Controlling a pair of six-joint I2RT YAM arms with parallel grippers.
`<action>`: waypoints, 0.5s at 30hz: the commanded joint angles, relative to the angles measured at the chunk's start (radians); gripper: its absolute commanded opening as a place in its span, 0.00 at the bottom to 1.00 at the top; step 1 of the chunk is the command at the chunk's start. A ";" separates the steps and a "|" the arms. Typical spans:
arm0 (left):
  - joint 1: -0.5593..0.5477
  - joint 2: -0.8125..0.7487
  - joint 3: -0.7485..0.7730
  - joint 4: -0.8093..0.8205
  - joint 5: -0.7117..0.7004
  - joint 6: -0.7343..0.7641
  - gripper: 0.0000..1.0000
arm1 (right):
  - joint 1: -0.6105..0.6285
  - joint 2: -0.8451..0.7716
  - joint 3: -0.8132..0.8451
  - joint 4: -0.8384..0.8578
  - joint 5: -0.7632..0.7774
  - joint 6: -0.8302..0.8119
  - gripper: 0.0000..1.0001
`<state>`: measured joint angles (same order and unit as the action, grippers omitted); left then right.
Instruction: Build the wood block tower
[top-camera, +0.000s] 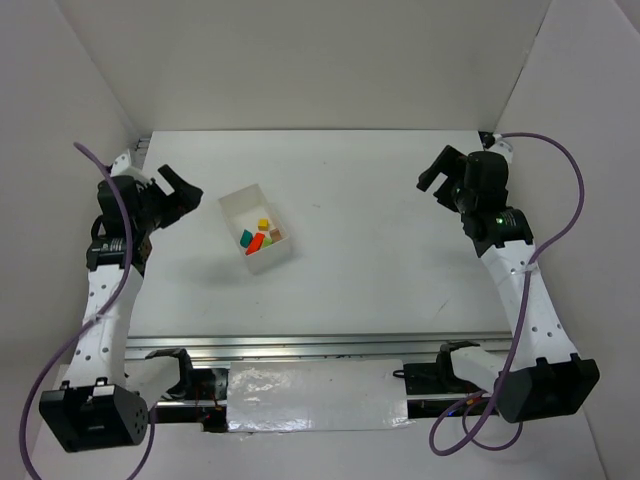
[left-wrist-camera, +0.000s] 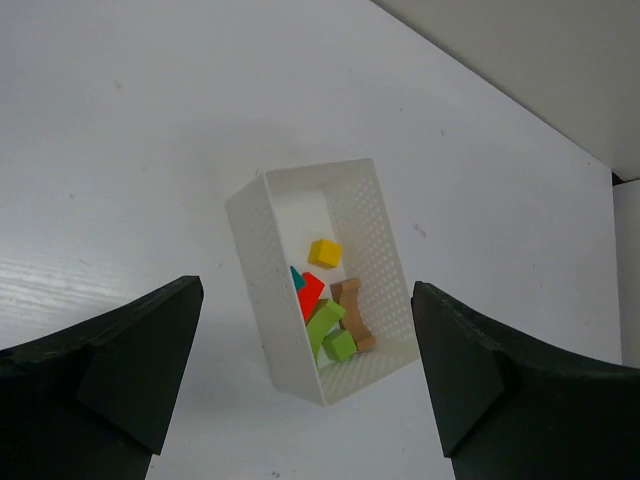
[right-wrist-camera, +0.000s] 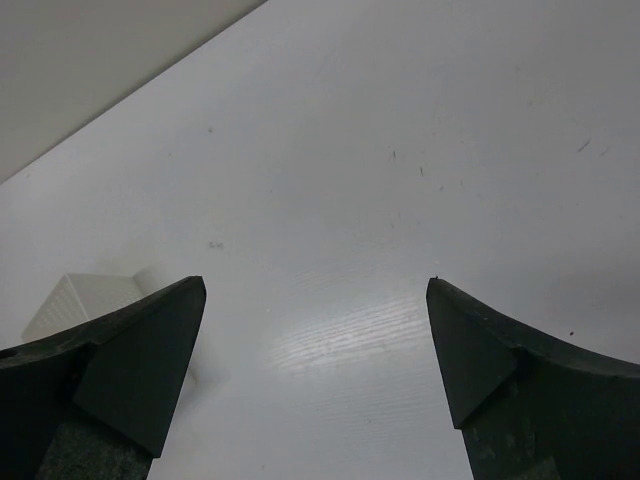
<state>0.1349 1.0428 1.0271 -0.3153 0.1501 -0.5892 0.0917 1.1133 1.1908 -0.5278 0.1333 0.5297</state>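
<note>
The wooden blocks (left-wrist-camera: 322, 322) lie in a loose jumble (nothing is stacked) at one end of a white perforated box (left-wrist-camera: 375, 240). The box sits on the white table (top-camera: 400, 270), left of centre and near the left gripper (top-camera: 180, 195). In the left wrist view a yellow cube (left-wrist-camera: 324, 252) lies a little apart from the rest. Beside it a red piece (left-wrist-camera: 311, 292) lies next to a teal piece (left-wrist-camera: 296, 277) mostly hidden by the box's near wall, two green pieces (left-wrist-camera: 339, 346) overlap, and a plain tan piece (left-wrist-camera: 352, 310) with curved sides rests by the perforated wall. From above, an orange bit (top-camera: 267, 240) seems to show, too small to be sure. The left gripper's jaws are spread wide, with nothing held. The right gripper (top-camera: 437, 178) is likewise spread and empty, well apart from the box. Its camera catches only a corner of the box, cut off by one finger (right-wrist-camera: 110, 370).
</note>
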 joint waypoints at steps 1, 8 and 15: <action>0.003 -0.044 -0.084 0.002 -0.064 -0.067 0.99 | 0.014 -0.023 0.009 0.005 0.035 -0.004 1.00; -0.049 0.097 -0.118 0.087 -0.023 -0.086 0.99 | 0.014 0.049 0.021 -0.047 -0.056 -0.003 1.00; -0.176 0.273 -0.067 0.084 -0.145 -0.101 0.99 | 0.057 0.128 -0.010 -0.089 0.015 0.033 1.00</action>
<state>-0.0036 1.2724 0.9115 -0.2703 0.0612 -0.6643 0.1238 1.2385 1.1843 -0.5789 0.1020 0.5426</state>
